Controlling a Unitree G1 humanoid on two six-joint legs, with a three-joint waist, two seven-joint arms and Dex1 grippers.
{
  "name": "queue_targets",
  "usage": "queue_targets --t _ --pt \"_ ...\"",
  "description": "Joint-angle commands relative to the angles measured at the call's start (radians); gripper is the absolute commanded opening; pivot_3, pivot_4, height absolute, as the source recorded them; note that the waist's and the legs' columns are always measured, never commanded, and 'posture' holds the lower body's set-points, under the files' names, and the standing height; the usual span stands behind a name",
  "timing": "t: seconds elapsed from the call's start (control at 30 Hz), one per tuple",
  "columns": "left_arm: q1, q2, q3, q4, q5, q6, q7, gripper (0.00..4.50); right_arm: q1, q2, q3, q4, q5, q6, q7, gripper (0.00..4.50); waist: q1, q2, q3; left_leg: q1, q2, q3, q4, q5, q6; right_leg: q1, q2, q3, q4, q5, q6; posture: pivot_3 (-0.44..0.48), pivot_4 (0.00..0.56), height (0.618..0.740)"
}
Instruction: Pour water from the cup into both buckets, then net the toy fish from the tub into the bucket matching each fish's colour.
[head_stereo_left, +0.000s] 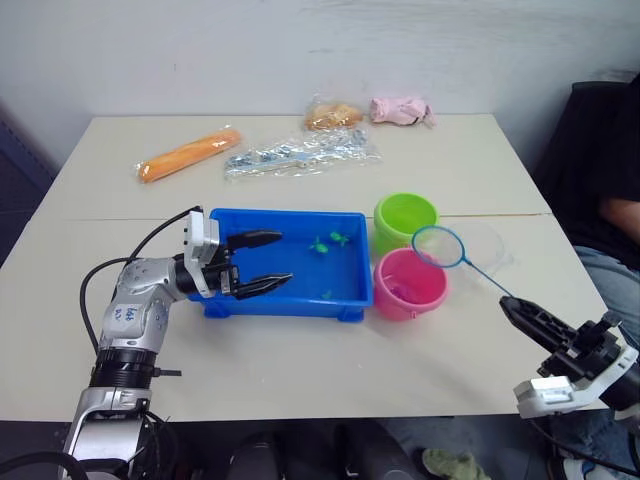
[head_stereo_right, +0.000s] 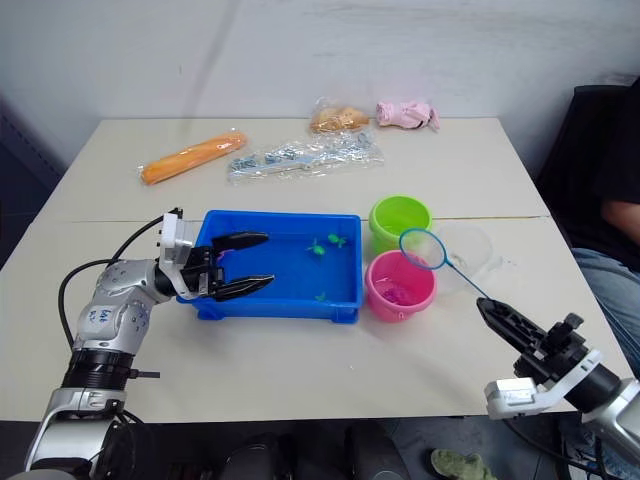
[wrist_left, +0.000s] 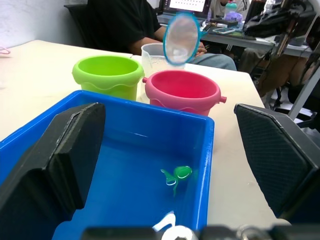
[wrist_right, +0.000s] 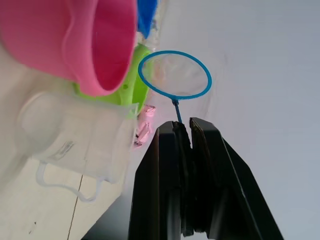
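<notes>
The blue tub (head_stereo_left: 290, 214) sits mid-table with green toy fish (head_stereo_left: 320, 245) near its right end; one of these fish (wrist_left: 177, 174) shows in the left wrist view. My left gripper (head_stereo_left: 283, 258) hangs open over the tub's left half, holding nothing. To the right of the tub stand the green bucket (head_stereo_left: 405, 215) and the pink bucket (head_stereo_left: 405, 290), with the clear cup (head_stereo_left: 490, 245) just beyond them. My right gripper (head_stereo_left: 508, 304) is shut on the net's thin handle. The net's blue hoop (head_stereo_left: 438, 247) hovers tilted above the pink bucket's far right rim, beside the cup.
Along the table's far side lie an orange packet (head_stereo_left: 188, 155), a clear bag of metal parts (head_stereo_left: 300, 152), a brown bag (head_stereo_left: 332, 115) and a pink bundle (head_stereo_left: 400, 110). A person (head_stereo_left: 610, 200) sits by the table's right edge.
</notes>
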Motion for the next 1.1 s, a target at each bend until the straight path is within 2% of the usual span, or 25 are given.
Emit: queue_targets --t 0.03,0.13,0.3,0.47,0.57,0.73,0.8,0.87,0.93,1.1 --pt "0.025 0.024 0.046 -0.050 -0.023 0.004 0.011 4.44 -0.048 -0.054 0.081 -0.017 0.310 0.074 0.111 0.00 -0.006 0.000 0.000 0.003 0.000 0.000 -0.001 0.000 0.000 0.003 0.000 0.000 0.000 0.000 0.000 0.000 0.150 0.740" --pt "0.057 0.034 0.082 -0.084 -0.038 0.018 0.038 4.44 -0.158 -0.082 0.226 -0.059 0.636 0.240 0.250 0.00 -0.016 0.000 0.000 0.012 0.000 -0.001 -0.003 0.000 0.000 0.014 0.000 -0.001 -0.004 0.000 0.000 0.000 0.150 0.740" --pt "0.144 0.059 0.162 -0.179 -0.061 0.048 0.107 4.44 -0.389 -0.030 0.448 -0.190 1.203 0.644 0.433 0.00 -0.019 0.000 0.000 0.012 0.001 -0.003 -0.003 0.000 0.001 0.013 0.000 -0.001 -0.003 0.000 0.000 0.000 0.150 0.740" --pt "0.261 0.098 0.271 -0.286 -0.094 0.085 0.180 4.44 -0.602 0.062 0.552 -0.213 1.401 0.949 0.460 0.00 -0.015 -0.001 0.000 0.010 0.001 -0.004 -0.003 -0.001 0.001 0.013 -0.001 -0.003 -0.005 0.000 0.000 0.000 0.150 0.740" --pt "0.351 0.122 0.360 -0.335 -0.123 0.108 0.222 4.44 -0.742 0.101 0.612 -0.167 1.359 1.126 0.420 0.00 -0.017 -0.001 0.000 0.009 0.001 -0.004 -0.003 -0.001 0.002 0.012 -0.002 -0.004 -0.005 0.000 0.000 0.000 0.150 0.740" --pt "0.489 0.119 0.480 -0.400 -0.145 0.120 0.302 4.44 -0.928 0.120 0.749 -0.092 1.258 1.347 0.473 0.00 -0.019 -0.001 0.000 0.008 0.001 -0.005 -0.004 -0.001 0.002 0.011 -0.003 -0.004 -0.006 0.000 0.000 0.000 0.150 0.740" --pt "0.529 0.111 0.512 -0.414 -0.145 0.118 0.333 4.44 -0.963 0.151 0.774 -0.061 1.252 1.364 0.525 0.00 -0.017 -0.001 0.000 0.008 0.001 -0.006 -0.004 -0.001 0.002 0.010 -0.003 -0.005 -0.007 0.000 0.000 0.000 0.150 0.740" --pt "0.573 0.098 0.546 -0.428 -0.150 0.119 0.366 4.44 -1.009 0.175 0.839 -0.010 1.172 1.356 0.564 0.00 -0.017 -0.001 0.000 0.007 0.001 -0.006 -0.004 -0.002 0.003 0.010 -0.003 -0.006 -0.008 0.000 0.000 0.000 0.150 0.740" --pt "0.633 0.088 0.574 -0.450 -0.153 0.119 0.376 4.44 -1.040 0.221 0.891 0.072 1.063 1.321 0.544 0.00 -0.019 -0.001 0.000 0.007 0.001 -0.006 -0.004 -0.002 0.004 0.011 -0.003 -0.006 -0.009 0.000 0.000 0.000 0.150 0.740" --pt "0.724 0.086 0.628 -0.491 -0.176 0.131 0.392 4.44 -1.103 0.282 0.977 0.142 0.968 1.332 0.654 0.00 -0.021 -0.001 0.000 0.006 0.001 -0.006 -0.006 -0.003 0.003 0.010 -0.003 -0.006 -0.011 0.000 0.000 0.000 0.150 0.740"
